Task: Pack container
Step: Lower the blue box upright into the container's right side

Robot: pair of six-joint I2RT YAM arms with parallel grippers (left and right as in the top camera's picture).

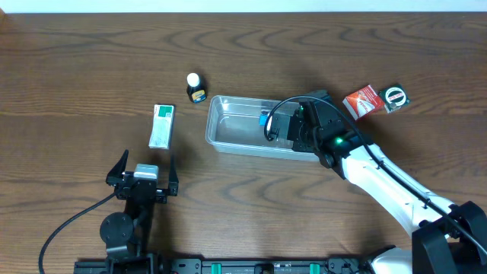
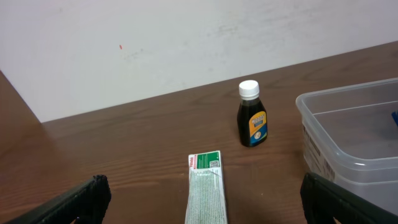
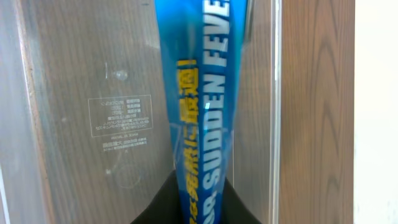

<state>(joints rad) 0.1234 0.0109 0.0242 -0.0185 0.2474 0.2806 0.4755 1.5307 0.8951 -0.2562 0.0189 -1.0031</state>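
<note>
The clear plastic container point(image 1: 236, 125) sits at the middle of the table; its near wall shows in the left wrist view point(image 2: 348, 134), and its floor fills the right wrist view point(image 3: 93, 124). My right gripper point(image 1: 283, 125) is over the container's right end, shut on a blue box point(image 3: 202, 106) with yellow and white lettering, held down inside the tub. My left gripper point(image 1: 143, 176) is open and empty, near the front left. A green-and-white box point(image 1: 161, 125) lies flat ahead of it, also in the left wrist view point(image 2: 206, 190).
A small dark bottle with a white cap point(image 1: 195, 87) stands left of the container, also in the left wrist view point(image 2: 251, 115). A red box point(image 1: 362, 101) and a dark round-marked box point(image 1: 394, 97) lie at the right back.
</note>
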